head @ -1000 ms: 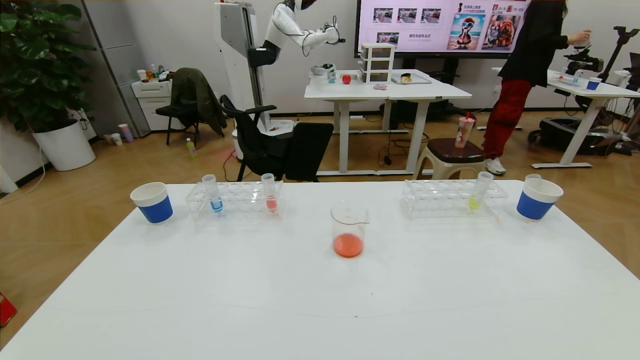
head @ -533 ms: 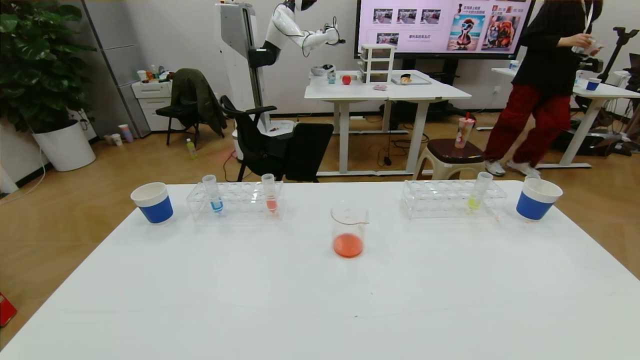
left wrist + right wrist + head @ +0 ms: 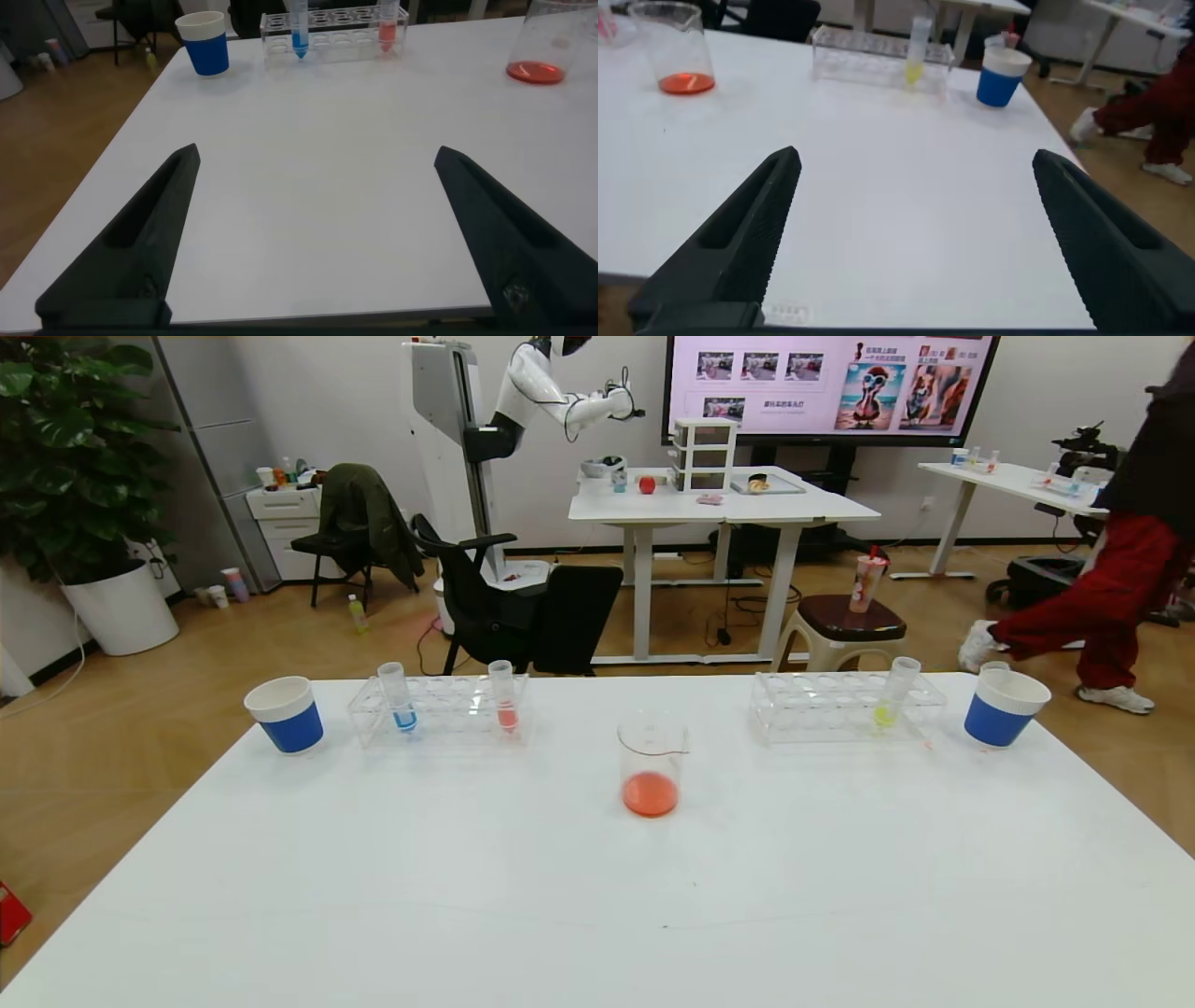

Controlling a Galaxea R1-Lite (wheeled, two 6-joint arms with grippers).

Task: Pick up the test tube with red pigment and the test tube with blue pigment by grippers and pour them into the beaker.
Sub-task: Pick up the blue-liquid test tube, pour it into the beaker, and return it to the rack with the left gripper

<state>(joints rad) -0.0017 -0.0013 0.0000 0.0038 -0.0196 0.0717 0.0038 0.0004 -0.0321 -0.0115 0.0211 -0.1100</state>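
The beaker (image 3: 652,764) is standing upright near the middle of the white table (image 3: 597,915), holding a shallow layer of orange-red liquid. The blue tube (image 3: 396,695) is standing upright in a slot at the left end of the left rack (image 3: 439,709), with blue liquid at its bottom. The red tube (image 3: 503,695) is standing in the same rack toward its right end, with red liquid at its bottom. Both tubes are well apart from the beaker.

The left gripper (image 3: 318,233) is hovering over the near left part of the table, its fingers spread wide and gripping nothing. In the left wrist view the blue tube (image 3: 298,28), the red tube (image 3: 386,25) and the beaker (image 3: 551,42) are lying far ahead of it. The right gripper (image 3: 920,238) is hovering over the near right part of the table, its fingers likewise spread wide and empty.

A second rack (image 3: 845,705) is standing on the right side of the table, holding one tube with yellow-green liquid (image 3: 894,693). A blue-and-white cup (image 3: 285,713) is standing just left of the left rack. Another cup (image 3: 1001,707) is standing just right of the second rack.
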